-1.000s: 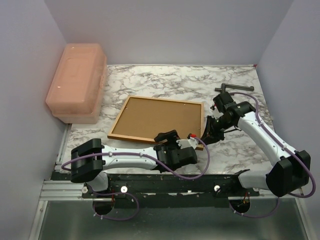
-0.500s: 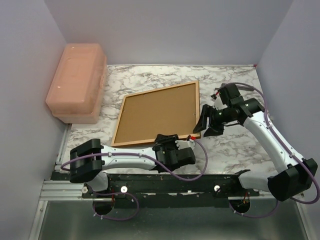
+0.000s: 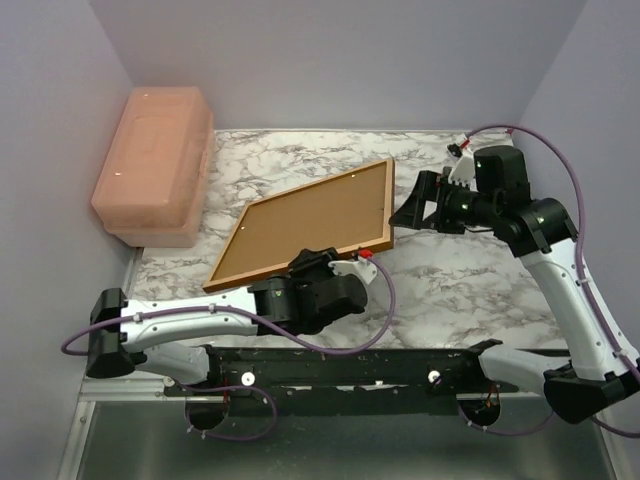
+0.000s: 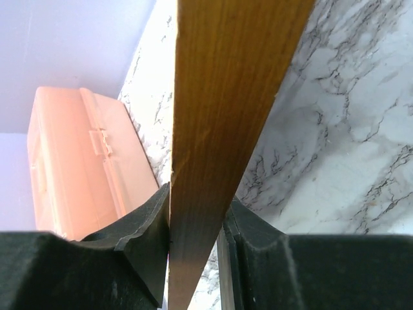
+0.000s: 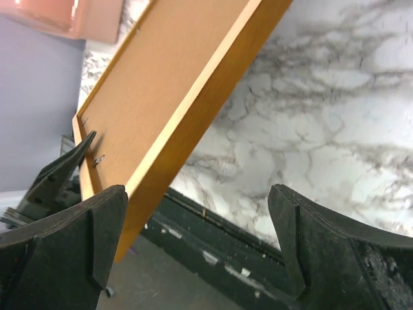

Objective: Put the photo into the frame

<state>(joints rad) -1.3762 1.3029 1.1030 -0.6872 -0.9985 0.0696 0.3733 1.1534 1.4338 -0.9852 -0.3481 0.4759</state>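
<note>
At near-left, left gripper (image 3: 322,266) pinches tilted frame (image 3: 300,225) edge; right gripper (image 3: 408,212) gapes wide, just right of it.

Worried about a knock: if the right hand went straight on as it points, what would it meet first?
Probably the frame, held tilted by the left hand: the open right hand points at its near corner, though depth is unclear.

A salmon-pink plastic storage box (image 3: 155,165) with a latched lid sits at the far left of the white, grey-veined marble-patterned table (image 3: 470,290) — close against the pale lavender side wall (image 3: 50,120). A black rail (image 3: 330,362) runs along the table's near edge.
</note>
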